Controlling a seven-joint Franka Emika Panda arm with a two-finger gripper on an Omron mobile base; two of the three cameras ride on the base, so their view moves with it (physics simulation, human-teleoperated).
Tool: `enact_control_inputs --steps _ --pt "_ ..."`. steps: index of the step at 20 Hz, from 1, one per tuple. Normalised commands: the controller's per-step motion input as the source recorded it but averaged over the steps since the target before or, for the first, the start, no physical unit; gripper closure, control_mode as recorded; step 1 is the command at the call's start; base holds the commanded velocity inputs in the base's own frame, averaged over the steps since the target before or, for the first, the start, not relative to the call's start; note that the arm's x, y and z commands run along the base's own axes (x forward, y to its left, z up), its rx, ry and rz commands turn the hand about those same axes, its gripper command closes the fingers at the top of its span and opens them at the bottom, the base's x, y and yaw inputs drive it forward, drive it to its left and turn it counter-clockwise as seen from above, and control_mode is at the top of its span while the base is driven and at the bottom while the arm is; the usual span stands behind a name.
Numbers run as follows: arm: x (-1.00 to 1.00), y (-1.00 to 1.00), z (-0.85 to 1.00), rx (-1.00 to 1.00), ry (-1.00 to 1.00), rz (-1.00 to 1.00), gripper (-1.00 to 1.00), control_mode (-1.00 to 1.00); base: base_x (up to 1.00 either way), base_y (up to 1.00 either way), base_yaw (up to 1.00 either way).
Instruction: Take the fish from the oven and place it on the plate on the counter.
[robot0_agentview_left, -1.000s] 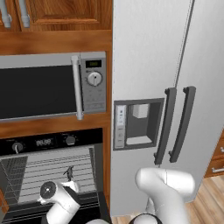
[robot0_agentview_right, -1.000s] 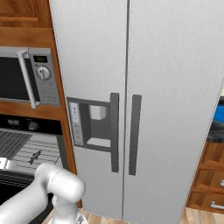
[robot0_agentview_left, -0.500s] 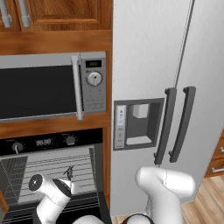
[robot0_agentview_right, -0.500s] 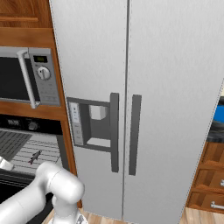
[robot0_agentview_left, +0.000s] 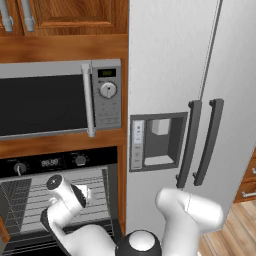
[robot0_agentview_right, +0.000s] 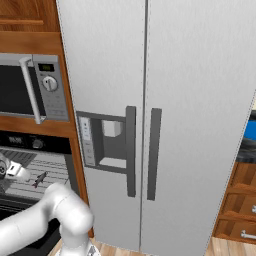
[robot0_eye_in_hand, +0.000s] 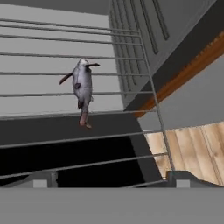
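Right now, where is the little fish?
The fish lies on the wire rack inside the open oven, below the microwave, ahead of the open claw.

Fish (robot0_eye_in_hand: 82, 89) lying on the oven's (robot0_agentview_left: 60, 200) wire rack (robot0_eye_in_hand: 87, 109), upper left of the hand view; microwave (robot0_agentview_left: 60, 100) sitting above, refrigerator (robot0_agentview_left: 190, 100) standing at right.

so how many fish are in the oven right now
1. The fish lies on a wire rack inside the oven, near the rack's right end as the right base view shows it. More could be hidden behind the arm.
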Motion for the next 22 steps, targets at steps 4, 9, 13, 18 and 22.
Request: enact_control_inputs --steps 4,9,13,18,22 --pt "0.99 -0.04 -0.34 0.03 0.13 0.36 -1.0 -1.0 0.0 0.0 0.0" --pt "0.98 0.07 -0.78 0.03 0.07 0.33 -1.0 -1.0 0.0 0.0 0.0" --pt "0.36 0.36 -1.0 0.0 0.0 0.16 -1.0 -1.0 0.0 0.0 0.0" --pt "0.16 0.54 -0.77 0.0 0.01 0.01 -1.0 -1.0 0.0 0.0 0.0" --pt "0.51 0.59 -0.28 0.0 0.07 0.0 -1.0 -1.0 0.0 0.0 0.0"
